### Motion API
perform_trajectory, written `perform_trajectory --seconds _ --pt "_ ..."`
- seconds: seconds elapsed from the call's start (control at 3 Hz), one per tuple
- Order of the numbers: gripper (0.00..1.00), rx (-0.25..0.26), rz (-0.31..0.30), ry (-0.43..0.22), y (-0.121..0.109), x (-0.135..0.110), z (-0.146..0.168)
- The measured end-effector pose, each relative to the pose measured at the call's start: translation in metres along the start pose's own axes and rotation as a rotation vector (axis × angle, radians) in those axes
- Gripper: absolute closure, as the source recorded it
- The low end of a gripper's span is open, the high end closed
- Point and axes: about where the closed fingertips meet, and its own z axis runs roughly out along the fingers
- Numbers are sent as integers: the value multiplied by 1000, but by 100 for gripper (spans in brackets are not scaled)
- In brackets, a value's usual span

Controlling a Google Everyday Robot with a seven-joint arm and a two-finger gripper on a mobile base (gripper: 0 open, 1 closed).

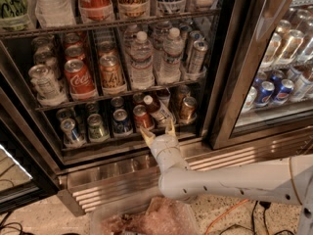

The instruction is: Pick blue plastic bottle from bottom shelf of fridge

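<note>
The blue plastic bottle (158, 111), slim with a white cap and pale label, leans to the left among cans on the bottom shelf (98, 152) of the fridge (226, 82). My gripper (158, 130) is right in front of the bottle's base, at the shelf's front edge. It is open, with one pale fingertip (145, 133) on the left and the other to the right, below the bottle. It holds nothing. The white arm reaches in from the lower right.
A red can (141, 117) and a blue can (121, 121) stand left of the bottle, and a bronze can (188, 107) stands right of it. Clear water bottles (142, 58) are on the rack above. A neighbouring cooler (274, 92) holds blue cans. A clear bin (146, 218) sits on the floor below.
</note>
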Motion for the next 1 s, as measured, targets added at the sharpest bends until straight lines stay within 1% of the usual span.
perform_trajectory --seconds 0.33,1.0 --pt "24 8 -21 15 -2 9 5" --pt "36 39 -71 10 -13 16 19"
